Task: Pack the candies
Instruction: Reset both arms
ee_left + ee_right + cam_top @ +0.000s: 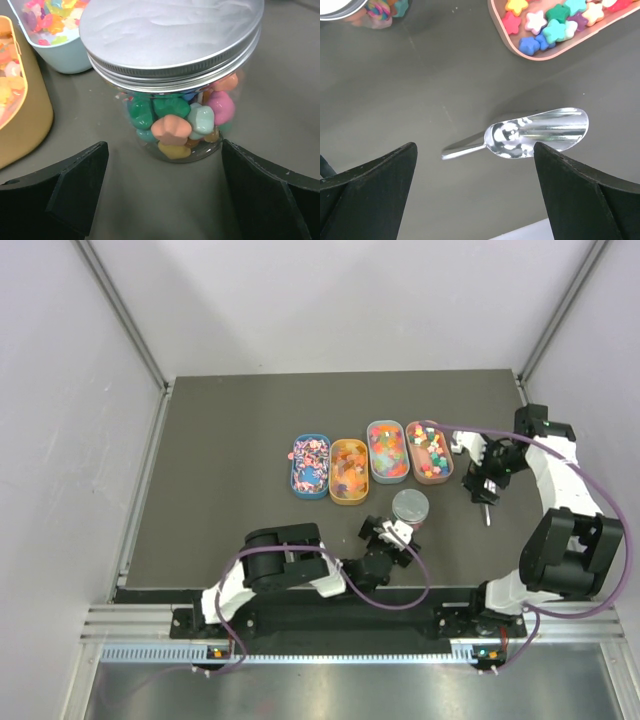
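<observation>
Left end effector (162, 175) agape, one jar (172, 70), one scoop (535, 132), four trays (349, 502)

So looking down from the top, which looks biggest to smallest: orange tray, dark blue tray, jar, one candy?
Largest: the orange tray and dark blue tray, which look alike, so no ranking between them.
Next: the jar.
Smallest: one candy.

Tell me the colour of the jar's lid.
Silver; the lid shows best in the left wrist view.
</observation>
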Action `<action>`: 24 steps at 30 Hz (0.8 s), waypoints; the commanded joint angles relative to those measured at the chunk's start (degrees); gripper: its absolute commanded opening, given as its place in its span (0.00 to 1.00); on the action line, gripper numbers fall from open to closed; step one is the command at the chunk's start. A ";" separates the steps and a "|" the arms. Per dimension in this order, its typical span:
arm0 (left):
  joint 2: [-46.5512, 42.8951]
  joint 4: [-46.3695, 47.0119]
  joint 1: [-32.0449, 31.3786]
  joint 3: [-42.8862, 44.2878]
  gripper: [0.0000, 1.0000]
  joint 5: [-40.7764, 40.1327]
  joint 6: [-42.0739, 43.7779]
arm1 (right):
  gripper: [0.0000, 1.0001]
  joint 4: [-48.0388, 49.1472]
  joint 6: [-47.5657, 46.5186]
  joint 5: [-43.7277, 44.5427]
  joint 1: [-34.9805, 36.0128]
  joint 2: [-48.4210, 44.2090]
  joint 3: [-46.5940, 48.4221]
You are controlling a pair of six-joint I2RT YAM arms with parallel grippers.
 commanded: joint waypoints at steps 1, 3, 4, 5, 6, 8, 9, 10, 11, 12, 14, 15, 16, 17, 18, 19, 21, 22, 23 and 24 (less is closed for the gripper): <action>6.83 -38.61 -0.06 -7.29 0.99 -0.67 10.17 | 1.00 0.49 0.80 -3.27 -0.58 -2.94 1.59; 6.03 -39.04 -0.76 -7.64 0.99 -0.32 10.25 | 1.00 0.49 0.89 -3.54 -0.58 -3.12 1.68; 5.24 -39.83 -1.12 -7.72 0.99 0.21 10.43 | 1.00 0.49 0.89 -3.80 -0.58 -3.29 1.68; 4.80 -40.36 -1.64 -7.99 0.99 0.48 10.34 | 1.00 0.57 0.89 -3.89 -0.58 -3.38 1.68; 4.10 -41.93 -2.60 -8.08 0.99 1.52 9.91 | 1.00 0.66 0.80 -3.98 -0.58 -3.56 1.60; 1.64 -46.59 -4.27 -8.43 0.99 3.11 7.89 | 1.00 0.75 0.63 -4.06 -0.58 -3.73 1.33; 0.59 -48.17 -6.20 -8.60 0.99 3.90 6.93 | 1.00 0.92 0.63 -4.24 -0.58 -3.82 1.16; -2.55 -48.97 -7.17 -9.21 0.99 5.04 5.70 | 1.00 1.10 0.54 -4.33 -0.58 -3.99 0.89; -4.50 -48.80 -8.05 -11.48 0.99 6.35 5.34 | 1.00 1.36 0.54 -4.50 -0.67 -4.17 0.80; -8.52 -49.41 -8.67 -12.20 0.99 7.67 4.64 | 1.00 1.80 0.71 -4.77 -0.58 -4.43 0.54; -12.32 -51.34 -8.59 -13.69 0.99 8.04 1.05 | 1.00 2.94 2.03 -5.64 -0.58 -5.31 0.36; -17.82 -49.35 -8.33 -14.83 0.99 8.65 0.68 | 1.00 3.03 2.82 -6.87 -0.58 -5.58 0.63; -20.92 -49.33 -8.15 -15.71 0.99 8.65 0.41 | 1.00 2.43 4.56 -7.49 -0.58 -5.93 1.93; -24.09 -49.50 -8.15 -15.72 0.98 9.00 0.59 | 1.00 1.81 5.28 -8.19 -0.58 -6.02 2.99; -29.34 -53.77 -8.15 -14.68 0.98 11.00 1.46 | 0.99 1.89 8.50 -9.07 -0.58 -6.54 5.26; -31.31 -56.77 -8.24 -12.84 0.99 10.59 1.55 | 1.00 2.67 11.32 -9.16 -0.58 -6.89 6.16; -35.95 -60.83 -7.28 -8.09 0.99 8.14 1.73 | 1.00 6.54 16.60 -9.42 -0.58 -7.77 7.65; -37.55 -62.84 -6.66 -6.77 0.99 6.30 3.30 | 1.00 8.12 21.50 -9.69 -0.58 -8.99 8.36; -39.31 -62.26 -5.79 -5.63 0.99 6.37 5.57 | 1.00 12.48 24.94 -9.78 -0.58 -9.88 8.01; -42.98 -61.55 -2.73 -5.18 0.99 7.32 7.42 | 1.00 14.88 30.89 -10.30 -0.58 -10.93 7.49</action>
